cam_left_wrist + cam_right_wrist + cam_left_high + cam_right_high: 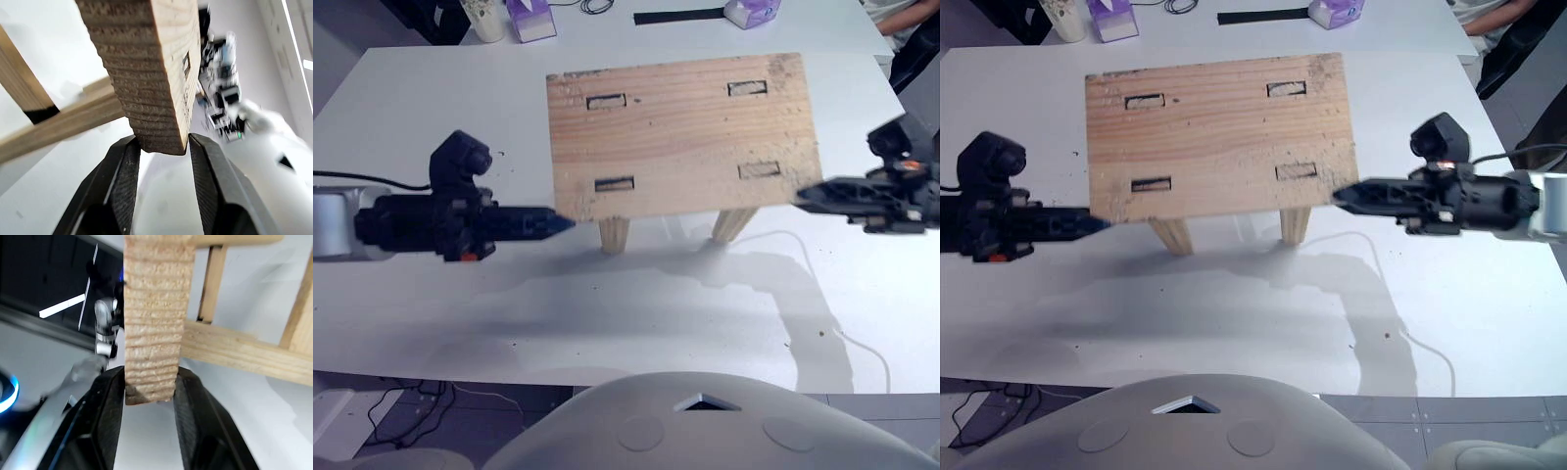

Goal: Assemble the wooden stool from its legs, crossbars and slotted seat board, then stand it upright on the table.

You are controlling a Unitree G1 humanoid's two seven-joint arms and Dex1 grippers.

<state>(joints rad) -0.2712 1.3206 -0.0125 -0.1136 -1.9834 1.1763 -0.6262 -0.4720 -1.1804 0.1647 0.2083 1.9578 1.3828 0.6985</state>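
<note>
We hold the assembled stool [675, 147] by both ends of its seat

Our left gripper [566, 223] is closed on one near corner of the slotted seat board [680, 132], its two fingers [122, 166] pressed against the top and bottom faces. Our right gripper [1340, 196] clamps the opposite end the same way, so the board spans between the two. The legs [614, 235] and a crossbar [234, 350] sit below gripper height, over the white table [431, 98].
</note>
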